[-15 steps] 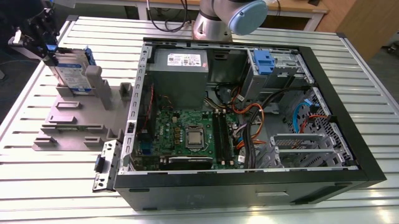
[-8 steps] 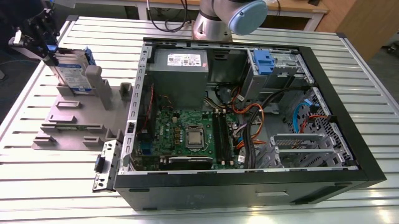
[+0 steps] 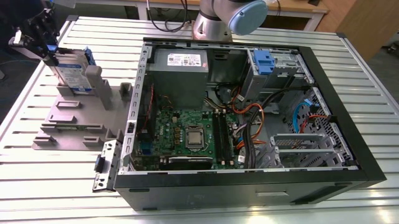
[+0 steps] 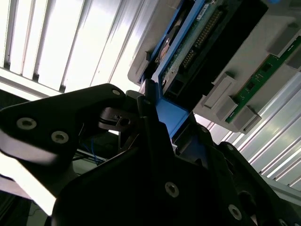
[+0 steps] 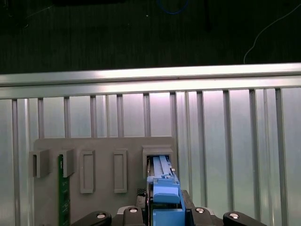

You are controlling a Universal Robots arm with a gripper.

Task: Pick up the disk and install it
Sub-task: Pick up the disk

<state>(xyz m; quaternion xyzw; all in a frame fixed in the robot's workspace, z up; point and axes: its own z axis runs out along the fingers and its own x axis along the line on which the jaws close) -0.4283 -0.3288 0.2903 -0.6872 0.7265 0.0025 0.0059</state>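
Exterior view: an open computer case lies on the slatted bench. Inside it are a green motherboard, a grey power supply, a tangle of cables and a bay with a blue latch. A grey holder sits on the bench just beside the case, toward the exterior view's left. The disk stands upright in one of its slots. The hand is at the disk's upper edge.

In the second wrist view the black fingers are closed on the disk's blue carrier. A green memory board stands in a slot farther along.

In the first wrist view the disk sits in the holder's end slot, and the green board is several slots away.
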